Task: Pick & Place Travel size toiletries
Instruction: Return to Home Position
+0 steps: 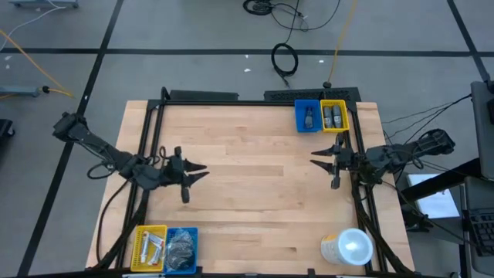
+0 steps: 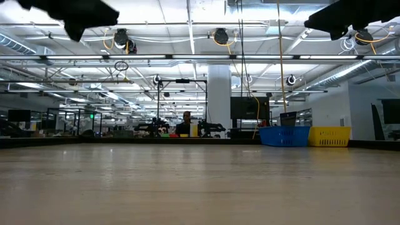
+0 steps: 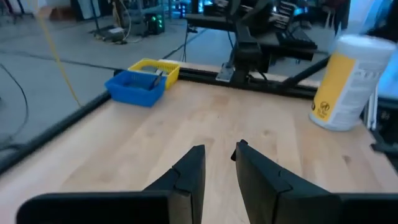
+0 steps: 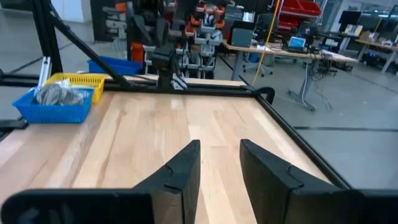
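With the small travel size toiletries [image 1: 181,249] lying sorted in blue and yellow plastic bins [image 1: 297,116] at two corners of the light wooden table [image 1: 255,193], the left gripper [image 1: 191,174] and right gripper [image 1: 324,160] hover empty at its sides, fingers narrowly apart, both still moving.

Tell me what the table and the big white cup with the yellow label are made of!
The table looks like wood: pale strips laid side by side with grain lines, and a smooth, faintly shiny top. The cup is probably plastic or coated card, I can't tell which. It has smooth white walls, a printed yellow label and a whitish lid.
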{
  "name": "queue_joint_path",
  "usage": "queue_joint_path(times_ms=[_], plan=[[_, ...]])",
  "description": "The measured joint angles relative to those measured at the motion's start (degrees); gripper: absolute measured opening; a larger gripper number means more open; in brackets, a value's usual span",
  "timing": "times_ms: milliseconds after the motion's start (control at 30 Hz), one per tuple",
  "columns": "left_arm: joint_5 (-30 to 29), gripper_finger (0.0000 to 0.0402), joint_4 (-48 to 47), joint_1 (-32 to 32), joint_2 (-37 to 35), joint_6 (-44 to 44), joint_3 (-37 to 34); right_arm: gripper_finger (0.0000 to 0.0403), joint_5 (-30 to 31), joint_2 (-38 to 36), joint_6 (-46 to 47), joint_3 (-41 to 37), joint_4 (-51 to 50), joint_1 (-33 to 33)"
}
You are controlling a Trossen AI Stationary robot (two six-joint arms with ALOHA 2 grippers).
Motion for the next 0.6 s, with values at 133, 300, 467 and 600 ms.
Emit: queue_joint_path(times_ms=[133, 300, 467, 600], plan=[[-0.03, 0.0088, 4.14, 0.34, -6.20, -3.74, -7.84, 0.0105, -0.03, -2.81, 1.35, -1.06, -0.76, 0.00], [0.01, 0.0088, 13.06, 0.22, -12.01, -2.22, -16.05, 0.0105, -0.11, -7.60, -0.74, -7.50, 5.61, 0.02], [0.48, 0.0088, 17.19, 0.24, -15.38, -1.17, -20.95, 0.0105, -0.50, -11.86, -1.88, -16.80, 17.79, 0.02], [0.04, 0.0088, 17.99, 0.24, -16.77, -1.20, -24.19, 0.0105, -1.38, -13.06, -5.68, -22.88, 29.00, 0.02]])
